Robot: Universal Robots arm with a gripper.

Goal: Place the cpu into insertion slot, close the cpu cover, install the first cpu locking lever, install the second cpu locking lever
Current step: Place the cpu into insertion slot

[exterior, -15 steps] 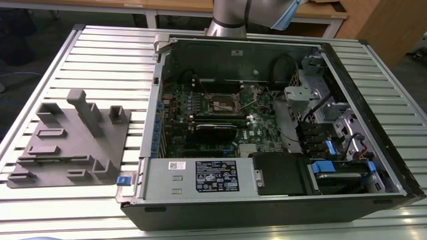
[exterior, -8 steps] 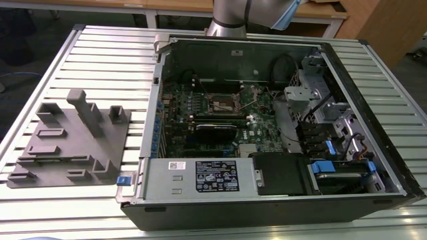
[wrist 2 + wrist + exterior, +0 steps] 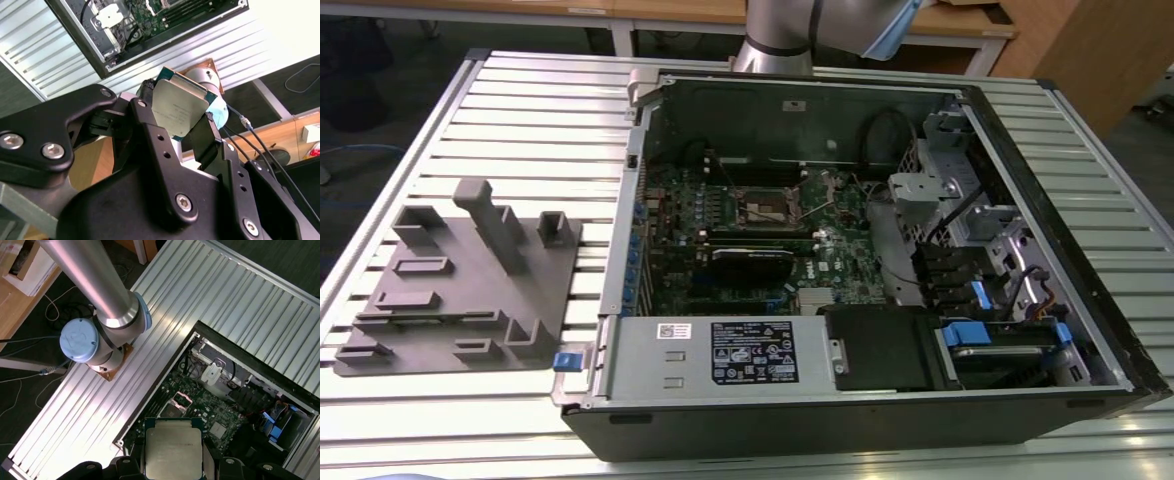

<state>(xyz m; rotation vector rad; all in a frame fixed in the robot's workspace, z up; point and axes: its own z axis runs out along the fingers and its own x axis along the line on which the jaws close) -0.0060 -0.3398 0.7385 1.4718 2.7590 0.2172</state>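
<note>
Desk (image 3: 520, 110), exterior view: ribbed metal top that carries all things here.
Computer case (image 3: 854, 425), exterior view: it lies on its side with the wide side open, and the green motherboard (image 3: 674, 250) shows inside.
Insertion slot (image 3: 769, 207), exterior view: a small square socket near the middle of the motherboard; no chip is seen in it.
Black card (image 3: 750, 260), exterior view: just beside the insertion slot, at six o'clock from it.
Grey fixture (image 3: 447, 300), exterior view: on the desk at nine o'clock from the computer case, on the exterior view's left, apart from it.
Arm (image 3: 774, 45), exterior view: it stands at twelve o'clock from the computer case.
End effector (image 3: 177, 119), second wrist view: closed on the cpu (image 3: 179, 107); the black fingers (image 3: 150, 137) press on two opposite edges.
Cpu, second wrist view: the silvery metal top faces the camera, and the open computer case (image 3: 100, 52) is far behind it.
End effector (image 3: 173, 462), first wrist view: it holds the cpu (image 3: 173, 447) high over the computer case (image 3: 280, 385).
Insertion slot (image 3: 176, 406), first wrist view: far below the cpu, well apart from it.
Arm (image 3: 95, 285), first wrist view: a silver tube with a blue joint cap, over the desk (image 3: 210, 285).
</note>
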